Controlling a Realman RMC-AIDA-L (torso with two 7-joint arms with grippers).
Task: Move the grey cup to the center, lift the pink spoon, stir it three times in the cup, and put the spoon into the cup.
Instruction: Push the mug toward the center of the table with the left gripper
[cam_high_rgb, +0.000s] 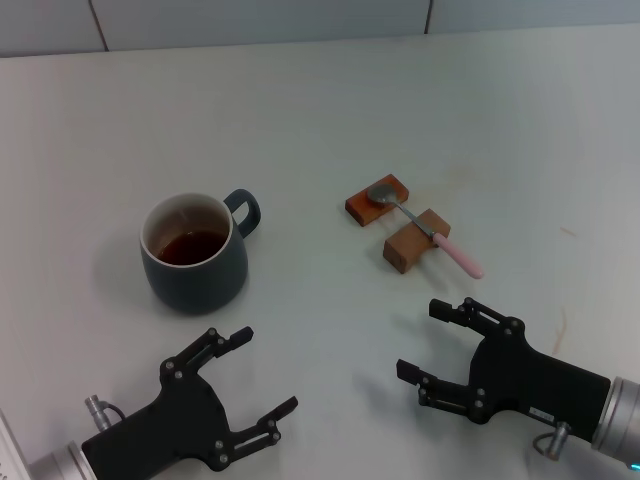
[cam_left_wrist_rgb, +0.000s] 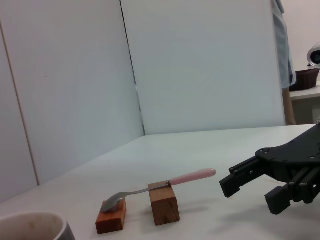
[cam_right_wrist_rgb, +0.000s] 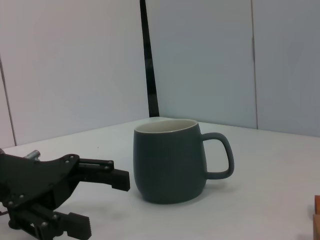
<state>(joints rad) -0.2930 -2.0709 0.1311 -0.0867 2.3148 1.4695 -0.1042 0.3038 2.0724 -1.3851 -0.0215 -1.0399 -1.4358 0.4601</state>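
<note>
A: Where is the grey cup (cam_high_rgb: 194, 250)?
B: It stands upright on the white worktop (cam_high_rgb: 320, 120), on the robot's left, handle toward the spoon side, dark liquid inside.
A: And the pink spoon (cam_high_rgb: 424, 228)?
B: It lies across two brown wooden blocks (cam_high_rgb: 398, 225), metal bowl on the far block, pink handle jutting past the near one.
A: The hands?
B: The left hand (cam_high_rgb: 258, 378) sits near the front edge, just in front of the cup, fingers spread wide, holding nothing. The right hand (cam_high_rgb: 432, 340) sits in front of the blocks, also wide and empty.
</note>
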